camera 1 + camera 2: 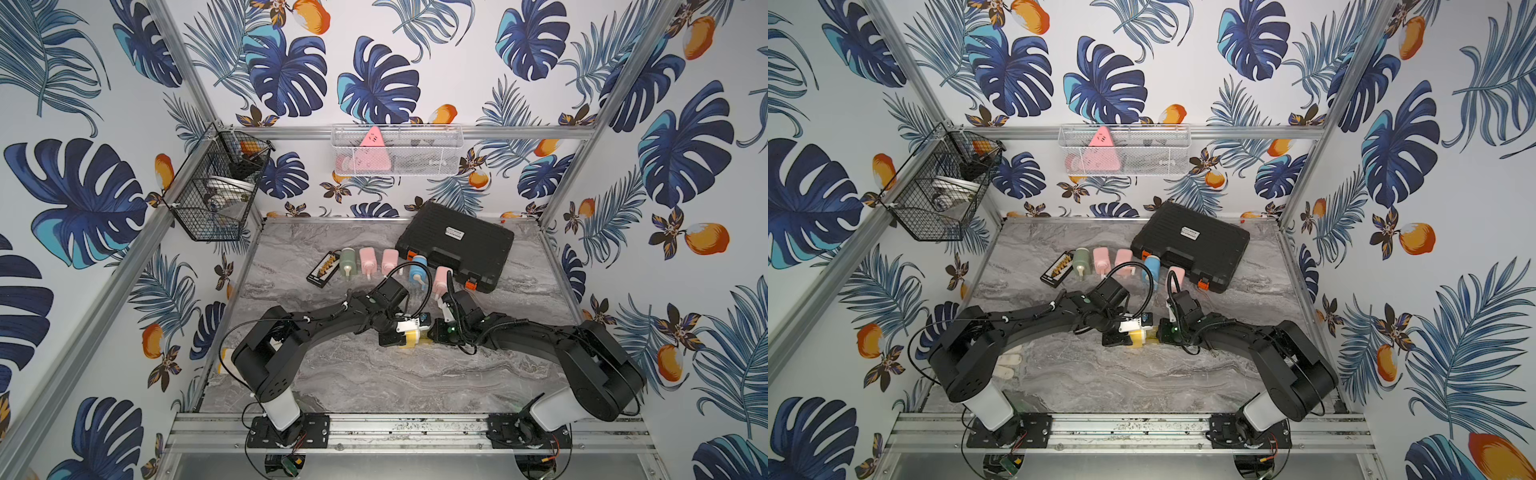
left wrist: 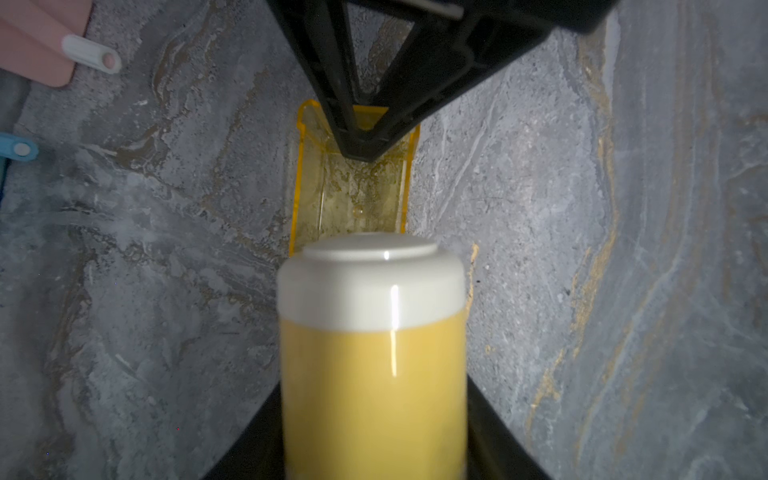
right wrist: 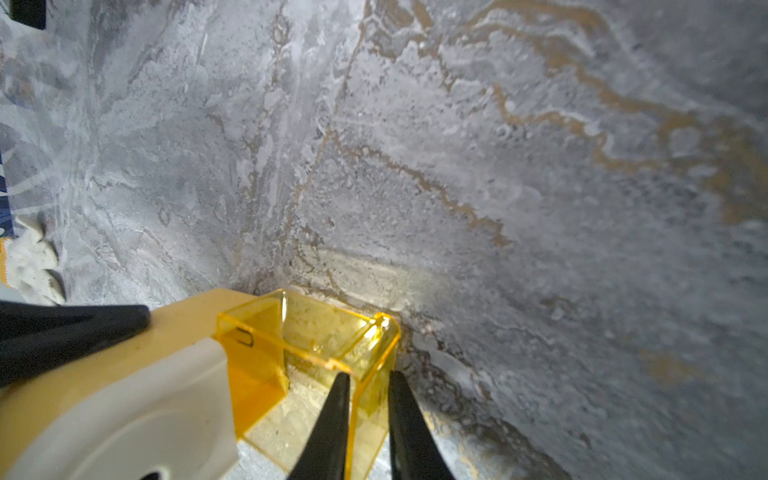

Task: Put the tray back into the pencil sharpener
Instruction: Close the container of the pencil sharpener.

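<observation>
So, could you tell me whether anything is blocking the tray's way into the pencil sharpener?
Nothing visible does. The tray, pinched at its outer wall by the right gripper, sits right at the pencil sharpener, which the left gripper holds.

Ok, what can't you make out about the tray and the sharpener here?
Left wrist: the pencil sharpener blocks its own slot, so how deep the tray sits is unclear.
Right wrist: the frame edge cuts off the sharpener's body.
Both top views: the right gripper covers most of the tray; black wire basket contents too small.
</observation>
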{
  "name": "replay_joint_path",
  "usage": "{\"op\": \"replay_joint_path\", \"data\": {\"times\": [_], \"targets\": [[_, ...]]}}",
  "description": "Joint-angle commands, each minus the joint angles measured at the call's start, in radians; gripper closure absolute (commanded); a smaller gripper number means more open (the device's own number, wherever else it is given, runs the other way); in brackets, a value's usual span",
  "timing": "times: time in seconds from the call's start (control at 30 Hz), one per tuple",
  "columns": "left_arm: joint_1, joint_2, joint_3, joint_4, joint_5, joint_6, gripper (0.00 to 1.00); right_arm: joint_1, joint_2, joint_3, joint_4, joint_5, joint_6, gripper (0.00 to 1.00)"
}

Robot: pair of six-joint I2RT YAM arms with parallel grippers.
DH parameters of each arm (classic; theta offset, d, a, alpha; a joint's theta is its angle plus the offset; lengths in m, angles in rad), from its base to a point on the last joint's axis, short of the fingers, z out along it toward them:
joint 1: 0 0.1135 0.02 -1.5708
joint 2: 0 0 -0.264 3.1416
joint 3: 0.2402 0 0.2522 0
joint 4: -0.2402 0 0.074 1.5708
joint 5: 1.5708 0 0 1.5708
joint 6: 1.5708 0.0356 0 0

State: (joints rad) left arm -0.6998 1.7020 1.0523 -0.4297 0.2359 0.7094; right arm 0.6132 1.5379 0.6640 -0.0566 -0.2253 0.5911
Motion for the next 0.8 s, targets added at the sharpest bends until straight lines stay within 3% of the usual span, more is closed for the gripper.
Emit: {"op": "replay_joint_path", "data": {"times": [0.0, 0.77], "targets": [[0.0, 0.013, -0.009, -0.008, -0.044, 0.029, 0.55, 0.002, 0.004, 0.006, -0.024, 0.012, -0.022, 0.81], [0.0, 0.001, -0.02, 0.011, -0.046, 0.035, 0.54, 0.002, -0.013, 0.008, -0.03, -0.01, -0.075, 0.84]]}}
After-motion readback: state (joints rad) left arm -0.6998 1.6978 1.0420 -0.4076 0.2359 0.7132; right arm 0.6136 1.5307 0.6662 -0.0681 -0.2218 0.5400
